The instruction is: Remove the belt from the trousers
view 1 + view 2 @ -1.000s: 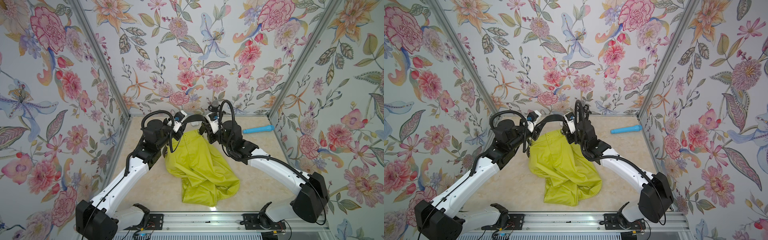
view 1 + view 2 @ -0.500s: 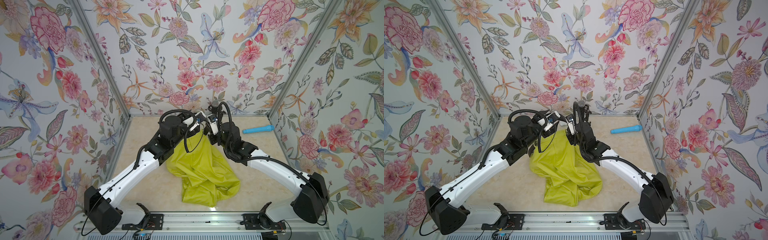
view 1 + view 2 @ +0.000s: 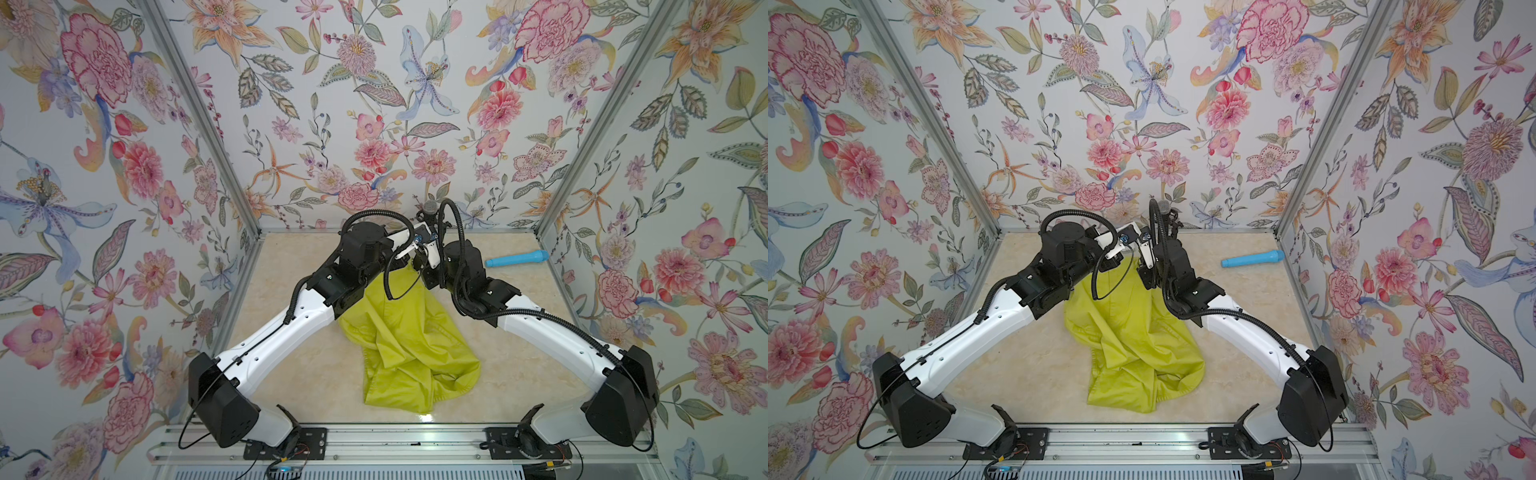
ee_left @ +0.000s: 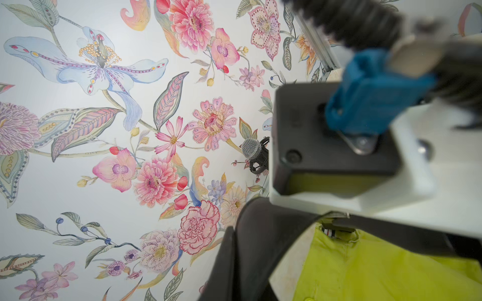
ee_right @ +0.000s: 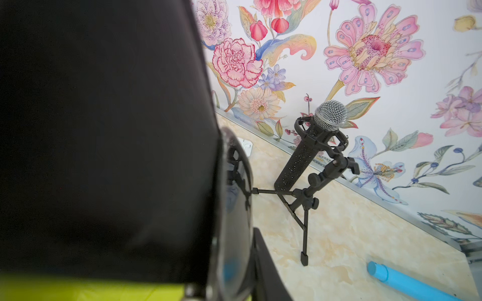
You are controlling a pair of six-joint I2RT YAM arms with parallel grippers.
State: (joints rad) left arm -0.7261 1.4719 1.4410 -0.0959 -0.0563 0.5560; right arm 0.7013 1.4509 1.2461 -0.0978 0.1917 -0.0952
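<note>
The yellow-green trousers (image 3: pixel 407 345) hang by their waistband at the back middle, and their legs lie crumpled on the table. My right gripper (image 3: pixel 419 266) is shut on the belt; the left wrist view shows the striped inner band hanging below the belt. My left gripper (image 3: pixel 405 261) sits right beside it, closing on the belt (image 4: pixel 263 234). This wide black strap arcs from my left jaws across the top of the trousers (image 4: pixel 378 265). In both top views the two wrists hide the belt.
A blue tube (image 3: pixel 517 258) lies on the table at the back right. A microphone on a small black tripod (image 5: pixel 330 114) stands against the back wall just behind the grippers. Flowered walls close in the left, back and right sides.
My left arm swung right from the waistband's left end to beside the right gripper. Its jaws were open on the way and are now closing. The right arm held still.
</note>
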